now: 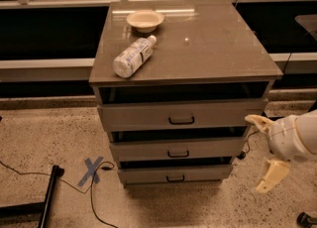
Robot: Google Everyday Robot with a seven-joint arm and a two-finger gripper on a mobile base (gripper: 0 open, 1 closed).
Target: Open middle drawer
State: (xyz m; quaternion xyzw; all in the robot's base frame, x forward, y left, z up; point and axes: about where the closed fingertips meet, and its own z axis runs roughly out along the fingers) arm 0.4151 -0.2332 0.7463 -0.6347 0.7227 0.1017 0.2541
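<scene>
gripper [260, 153] held open, empty, right of middle drawer [143, 150] | risk: handle [178, 153] is small, top drawer [138, 118] could be pulled instead

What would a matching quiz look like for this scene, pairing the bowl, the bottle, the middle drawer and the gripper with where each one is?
Things:
1 bowl
2 bottle
3 middle drawer
4 gripper

Places:
A lying on its side on the cabinet top
B off the cabinet's right side, fingers apart
C upright near the top's back edge
D second of the cabinet's three fronts

Pairs: 1-C, 2-A, 3-D, 4-B
</scene>
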